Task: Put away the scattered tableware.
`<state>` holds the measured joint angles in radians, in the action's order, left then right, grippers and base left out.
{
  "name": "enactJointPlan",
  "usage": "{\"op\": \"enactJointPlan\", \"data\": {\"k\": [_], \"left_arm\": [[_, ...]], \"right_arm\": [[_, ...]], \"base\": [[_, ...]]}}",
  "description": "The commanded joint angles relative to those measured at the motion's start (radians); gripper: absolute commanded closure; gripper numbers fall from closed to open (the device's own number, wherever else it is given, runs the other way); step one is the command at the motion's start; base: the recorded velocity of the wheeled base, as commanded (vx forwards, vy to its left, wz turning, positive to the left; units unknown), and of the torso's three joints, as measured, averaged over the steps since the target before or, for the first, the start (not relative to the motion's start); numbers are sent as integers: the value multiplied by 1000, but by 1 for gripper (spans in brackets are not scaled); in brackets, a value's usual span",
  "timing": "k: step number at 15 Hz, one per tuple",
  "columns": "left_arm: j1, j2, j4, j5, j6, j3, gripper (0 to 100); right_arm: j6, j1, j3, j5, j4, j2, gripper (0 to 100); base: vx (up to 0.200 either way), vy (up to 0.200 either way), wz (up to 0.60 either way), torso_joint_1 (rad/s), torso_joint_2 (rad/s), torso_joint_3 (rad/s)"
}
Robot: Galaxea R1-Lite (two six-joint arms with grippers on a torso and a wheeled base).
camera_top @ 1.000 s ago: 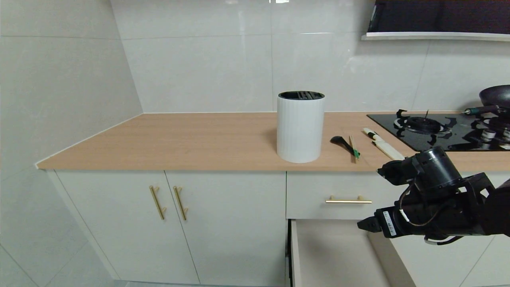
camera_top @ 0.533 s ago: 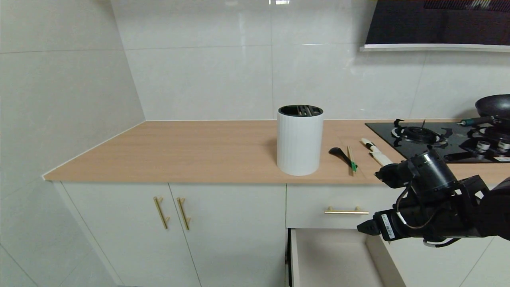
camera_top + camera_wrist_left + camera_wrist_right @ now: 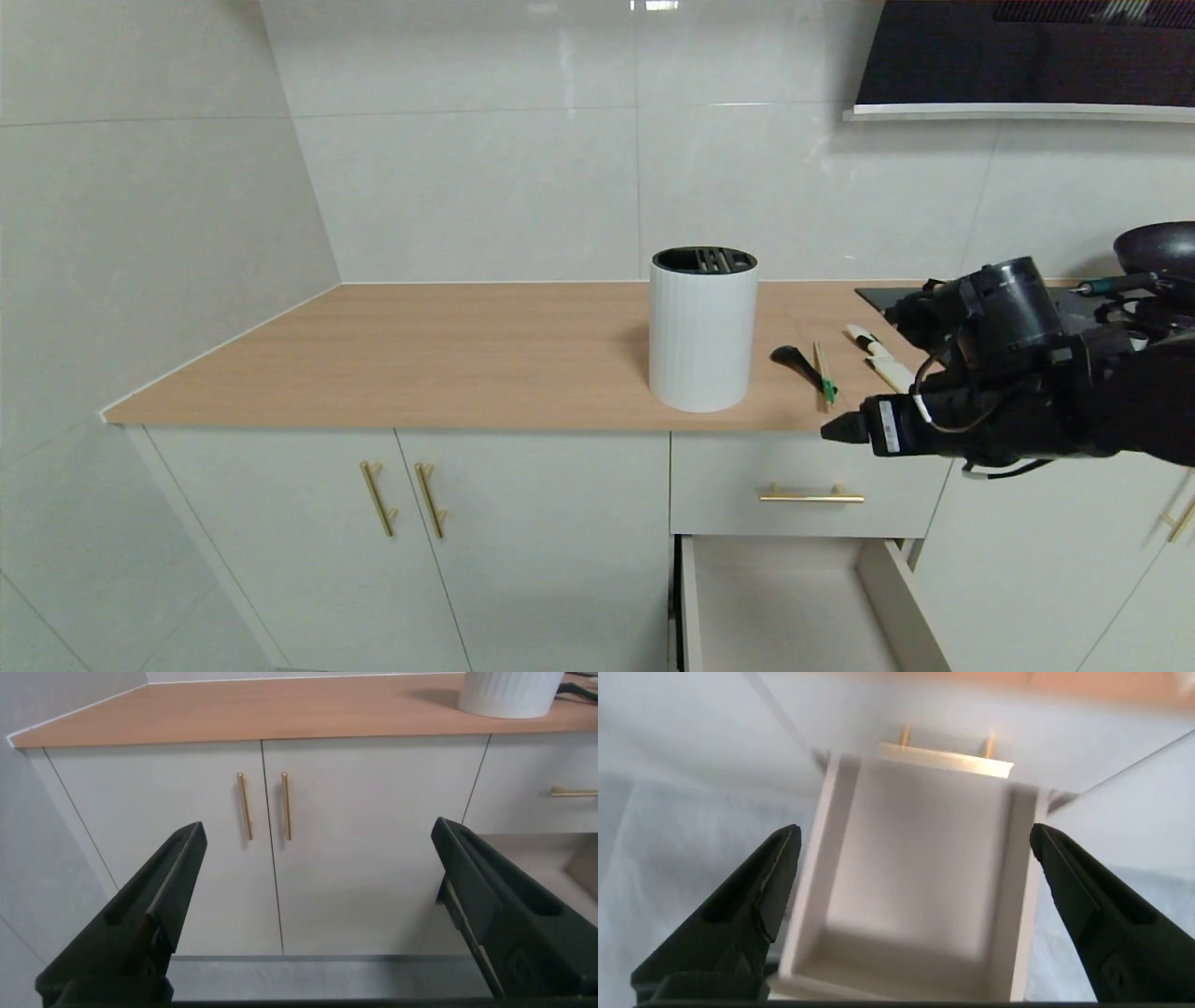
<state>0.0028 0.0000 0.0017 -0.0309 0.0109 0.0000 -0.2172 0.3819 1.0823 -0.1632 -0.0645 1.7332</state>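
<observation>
We see the right claw [image 3: 915,924] spread wide, its two fingers [image 3: 757,915] far apart with nothing between them. In the right wrist view it looks down into the open drawer [image 3: 915,896], which sits just under a gold handle [image 3: 945,756]. In the head view the claw [image 3: 834,429] hangs at the front edge of the counter [image 3: 467,355], above the drawer [image 3: 784,597], and touches nothing.

The left claw [image 3: 313,915] is also wide open and empty. It faces two cabinet doors with gold handles [image 3: 245,807].

The tableware lies on the counter to the right of the white holder [image 3: 702,327]. The black spoon [image 3: 792,356] is closest to the holder, and the chopsticks [image 3: 822,364] lie just beside it. The knife [image 3: 876,347] is a little farther right, its near end hidden behind the right arm. The spoon's green handle end and the chopsticks' near tips are near the right claw. The holder stands upright, its slotted black top open.
</observation>
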Motion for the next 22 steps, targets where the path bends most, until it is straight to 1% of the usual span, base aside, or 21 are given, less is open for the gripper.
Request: {"op": "enactJointPlan", "data": {"k": [1,3,5,6,7,8,10,11,12,13,16,22], "left_arm": [[0,0,0,0,0,0,0],[0,0,0,0,0,0,0],[0,0,0,0,0,0,0],[0,0,0,0,0,0,0],[0,0,0,0,0,0,0],[0,0,0,0,0,0,0],[0,0,0,0,0,0,0],[0,0,0,0,0,0,0],[0,0,0,0,0,0,0],[0,0,0,0,0,0,0],[0,0,0,0,0,0,0],[0,0,0,0,0,0,0]], "right_arm": [[-44,-34,311,-13,-183,144,0],[-131,-34,534,-27,-328,259,0],[-218,-32,696,-62,-457,358,0],[-260,-32,720,-68,-468,388,0],[-260,-32,720,-68,-468,388,0],[-277,-34,771,-93,-469,448,0],[-278,-41,792,-110,-468,488,0],[-280,-48,812,-148,-466,526,0],[-280,-48,812,-148,-466,526,0],[-280,-64,840,-183,-466,560,0],[-280,-89,850,-174,-463,569,0],[-280,-89,873,-170,-460,614,0]], "base": [[0,0,0,0,0,0],[0,0,0,0,0,0],[0,0,0,0,0,0],[0,0,0,0,0,0],[0,0,0,0,0,0],[0,0,0,0,0,0],[0,0,0,0,0,0],[0,0,0,0,0,0],[0,0,0,0,0,0],[0,0,0,0,0,0],[0,0,0,0,0,0],[0,0,0,0,0,0]]}}
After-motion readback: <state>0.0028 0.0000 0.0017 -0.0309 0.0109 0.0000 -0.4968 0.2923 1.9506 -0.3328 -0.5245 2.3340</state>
